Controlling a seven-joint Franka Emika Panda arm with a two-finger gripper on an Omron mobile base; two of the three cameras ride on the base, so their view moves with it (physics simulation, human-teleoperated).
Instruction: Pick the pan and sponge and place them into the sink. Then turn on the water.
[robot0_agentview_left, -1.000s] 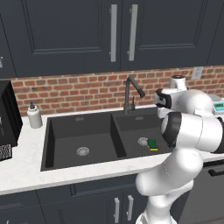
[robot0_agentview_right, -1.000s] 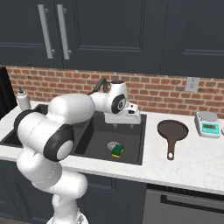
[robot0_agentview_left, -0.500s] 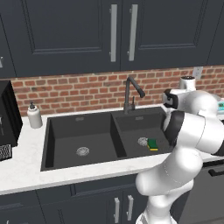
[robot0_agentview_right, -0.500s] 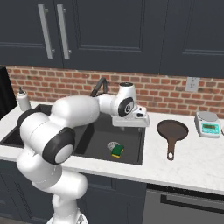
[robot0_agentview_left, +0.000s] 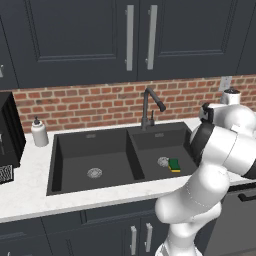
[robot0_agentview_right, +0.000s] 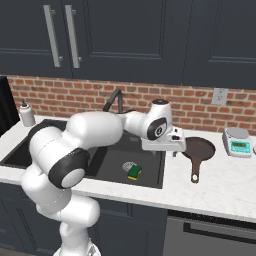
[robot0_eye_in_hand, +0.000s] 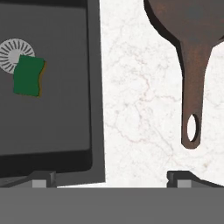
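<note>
In my hand view the gripper (robot0_eye_in_hand: 109, 177) sits at the bottom edge with its two tips spread as wide as they go and nothing between them. Just above the tips I see white marble counter (robot0_eye_in_hand: 140, 109), with the sink (robot0_eye_in_hand: 97, 87) rim running down the left of centre. The sponge (robot0_eye_in_hand: 28, 76) lies in the basin at the upper left, green face up, one end overlapping the round silver drain (robot0_eye_in_hand: 13, 50). The pan (robot0_eye_in_hand: 192, 43) fills the upper right, its long handle pointing down the frame to a hanging hole near the right tip.

In my right base view the gripper (robot0_agentview_right: 175, 148) hangs between basin and pan (robot0_agentview_right: 197, 150), right of centre. Farther back stand the gooseneck faucet (robot0_agentview_right: 112, 102), the kitchen scale (robot0_agentview_right: 239, 141) at the right edge, and the brick wall (robot0_agentview_right: 75, 95).
</note>
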